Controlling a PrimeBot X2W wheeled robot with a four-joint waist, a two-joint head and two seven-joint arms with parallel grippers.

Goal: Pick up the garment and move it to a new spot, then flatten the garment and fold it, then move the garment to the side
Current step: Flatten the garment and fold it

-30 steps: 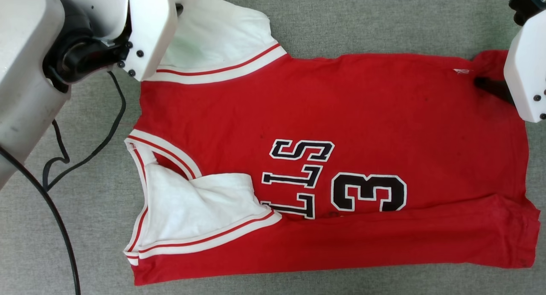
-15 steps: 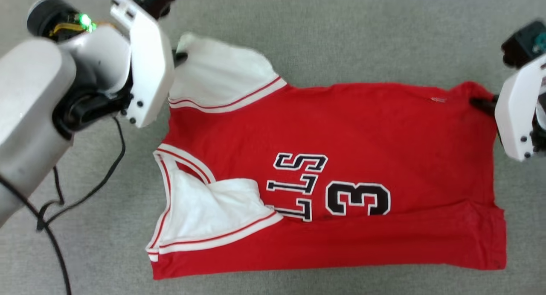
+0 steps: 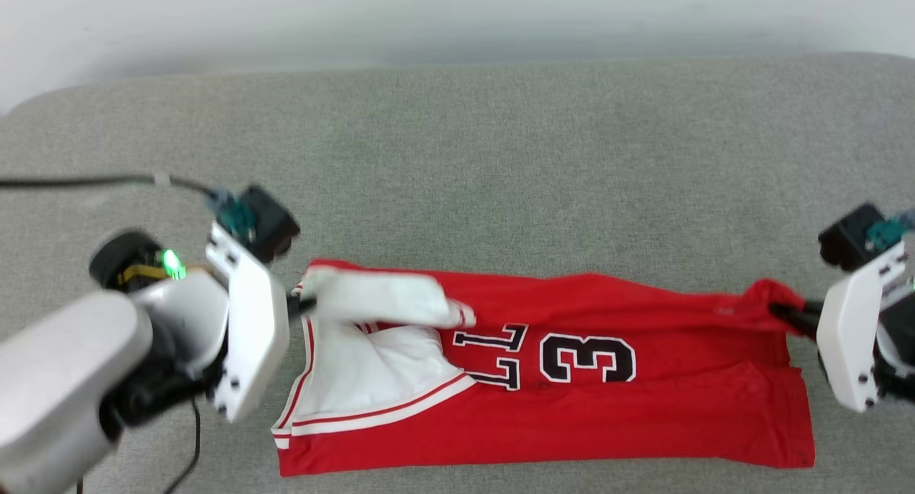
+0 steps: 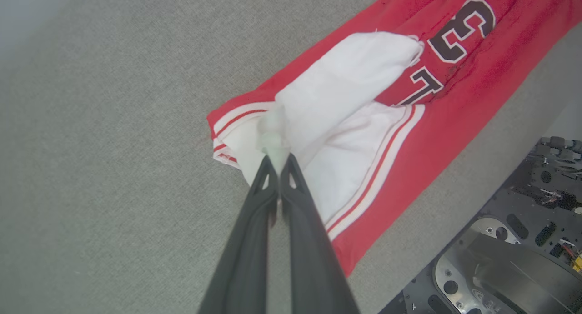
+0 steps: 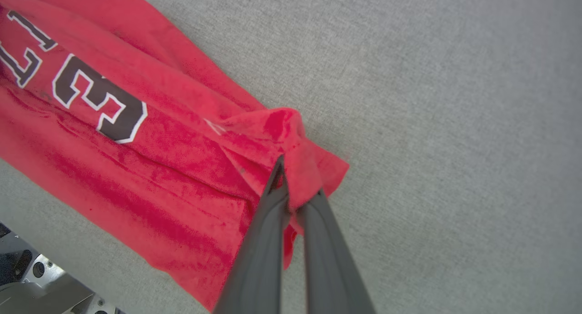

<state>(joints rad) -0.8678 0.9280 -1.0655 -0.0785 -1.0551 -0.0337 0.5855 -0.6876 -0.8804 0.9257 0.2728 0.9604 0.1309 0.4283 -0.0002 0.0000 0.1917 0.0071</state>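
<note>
The garment (image 3: 643, 415), a red jersey with black letters and a 3, lies on the grey cloth surface (image 3: 500, 158). Its far edge is lifted and drawn toward the near edge, covering part of the lettering. My left gripper (image 3: 304, 304) is shut on the white sleeve at the far left corner; in the left wrist view that gripper (image 4: 276, 161) pinches the garment (image 4: 345, 87) there. My right gripper (image 3: 783, 312) is shut on the far right hem corner, and in the right wrist view the gripper (image 5: 291, 186) clamps a bunch of the garment (image 5: 182, 168).
The grey cloth surface runs far back to a pale wall (image 3: 429, 15). A black cable (image 3: 86, 182) trails from my left arm. The robot's metal base (image 4: 514, 264) shows at the lower right of the left wrist view.
The head camera has tilted up. Both grippers have lifted the garment's far edge and are carrying it toward the near edge, starting to fold it over the letters. The right gripper shut on the hem corner.
</note>
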